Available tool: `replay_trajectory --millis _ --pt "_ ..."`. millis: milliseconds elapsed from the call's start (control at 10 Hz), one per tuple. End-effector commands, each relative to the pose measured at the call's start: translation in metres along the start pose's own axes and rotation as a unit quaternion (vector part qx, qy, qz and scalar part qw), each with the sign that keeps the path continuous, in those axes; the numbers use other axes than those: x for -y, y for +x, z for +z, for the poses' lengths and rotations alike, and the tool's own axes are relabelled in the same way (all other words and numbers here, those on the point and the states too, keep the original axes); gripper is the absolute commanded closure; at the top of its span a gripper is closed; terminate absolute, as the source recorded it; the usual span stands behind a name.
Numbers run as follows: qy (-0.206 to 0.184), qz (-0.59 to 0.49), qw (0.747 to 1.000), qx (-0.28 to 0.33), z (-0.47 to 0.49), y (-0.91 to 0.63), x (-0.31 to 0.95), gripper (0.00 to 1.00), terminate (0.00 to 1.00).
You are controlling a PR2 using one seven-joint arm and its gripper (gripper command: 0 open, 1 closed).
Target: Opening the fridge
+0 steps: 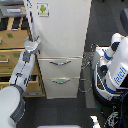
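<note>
The gripper [33, 44] sits tight against the fridge [62, 30] door's edge, with the wooden drawer cabinet [12, 55] crowding its other side. Open dark floor [102, 22] lies beyond the fridge, bounded by another robot body [114, 70].

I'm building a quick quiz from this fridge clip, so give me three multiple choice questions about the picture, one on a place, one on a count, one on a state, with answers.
1. Where is the green-white sticker?
A. on the upper door
B. on a lower drawer
C. on the wooden cabinet

2. How many drawers sit below the fridge's big door?
A. one
B. two
C. four

3. What state are the lower drawers in?
A. both pulled out
B. one removed
C. both closed

Answers:
1 A, the sticker sits near the top of the upper door of the fridge.
2 B, two curved silver handles show, stacked.
3 C, both fronts sit flush.

The tool is at the door's long handle.
</note>
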Motion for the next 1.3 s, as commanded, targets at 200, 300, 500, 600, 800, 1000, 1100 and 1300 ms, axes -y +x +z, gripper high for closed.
replay_trajectory --millis 200,300,500,600,800,1000,1100,1300 --pt "-0.034 0.0 0.999 -0.009 -0.045 -0.004 -0.015 1.0 0.0" --pt "-0.033 0.0 0.999 -0.01 -0.046 -0.004 -0.015 1.0 0.0" --pt "-0.033 0.003 0.999 -0.013 -0.05 -0.004 -0.017 1.0 0.0" --pt "-0.033 0.003 0.999 -0.015 -0.053 -0.002 -0.017 1.0 0.0" --pt "-0.033 0.004 0.999 -0.022 -0.06 -0.004 -0.019 1.0 0.0" --pt "-0.039 0.004 0.999 -0.024 -0.06 -0.011 -0.019 1.0 0.0" --pt "-0.04 -0.001 0.999 -0.026 -0.058 -0.019 -0.016 1.0 0.0" --pt "-0.039 -0.095 0.994 -0.039 -0.04 -0.086 0.034 1.0 0.0"
